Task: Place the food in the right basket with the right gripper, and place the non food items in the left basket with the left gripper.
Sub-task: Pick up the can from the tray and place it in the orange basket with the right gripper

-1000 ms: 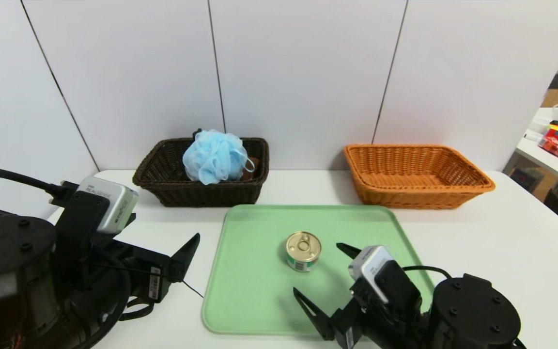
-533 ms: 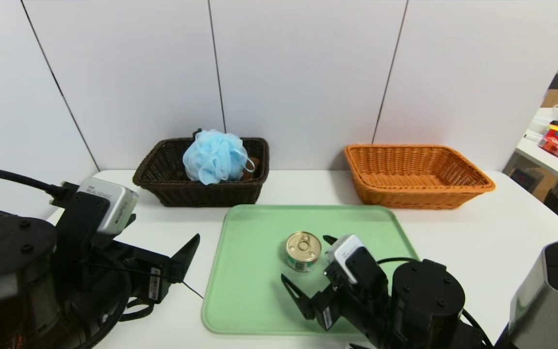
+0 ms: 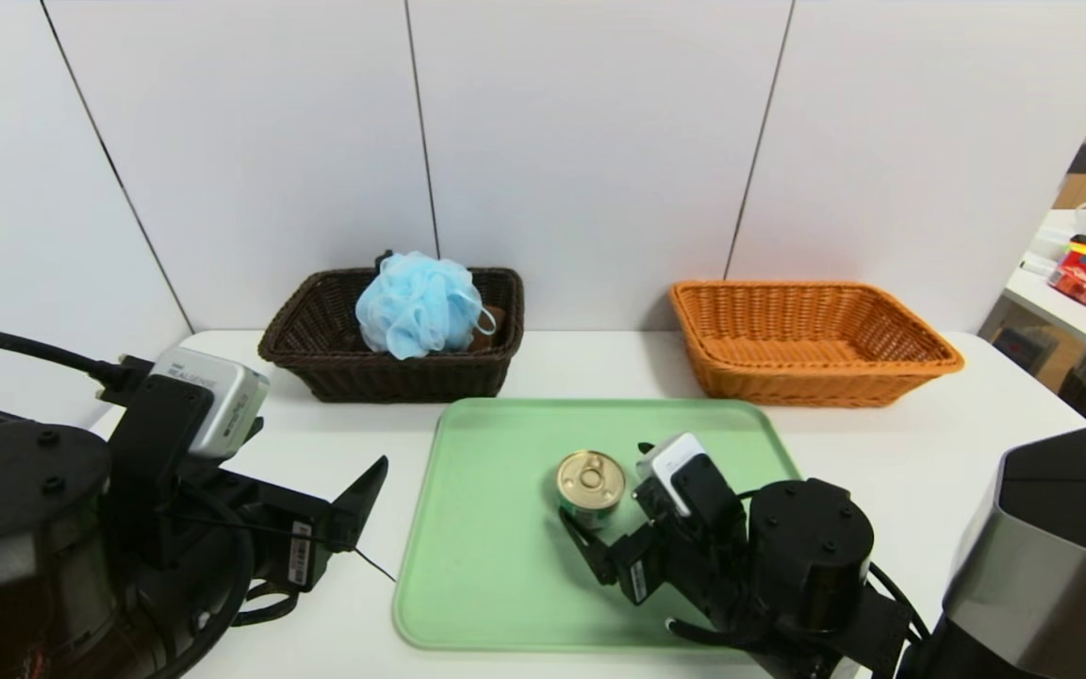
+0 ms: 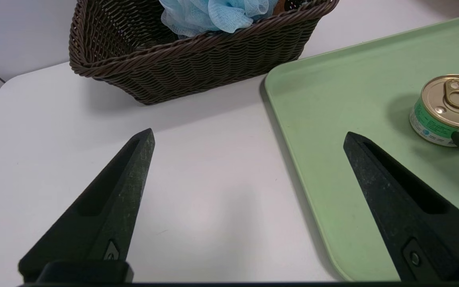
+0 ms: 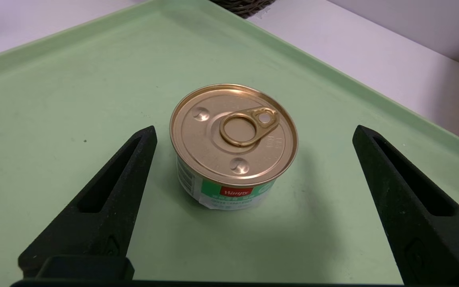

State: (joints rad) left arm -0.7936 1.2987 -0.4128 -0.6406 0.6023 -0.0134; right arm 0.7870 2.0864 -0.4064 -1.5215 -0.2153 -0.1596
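Tin can (image 3: 590, 486) is the one piece of food left to sort, and it sits upright near the middle of the green tray (image 3: 496, 566), gold pull-ring lid up. I have the right gripper (image 3: 611, 500) low over the tray, just beside the can, fingers spread wide and holding nothing. From the right wrist view the can (image 5: 233, 145) stands between the two finger tips, slightly nearer one of them, with clear tray on either side, so nothing is touching it yet.

I judge this can to be rigid, smooth-walled and fairly dense for its small build. It will not crush, but the metal wall and glossy label could slide on hard fingers. I would take it across the side wall, below the lid rim, so the rim acts as a lip against slipping. The pull ring is no place to grab. Because it is squat, the fingers must come down close to the tray before closing.

My left gripper (image 4: 249, 137) is parked over the white table (image 3: 929, 471) off the tray's left side, also wide open and empty. The left basket (image 3: 317, 363) already holds the blue bath pouf (image 3: 420, 304), with something brown showing just behind it. The right basket (image 3: 882, 372) sits beyond the tray's far right corner, with nothing visible in it.
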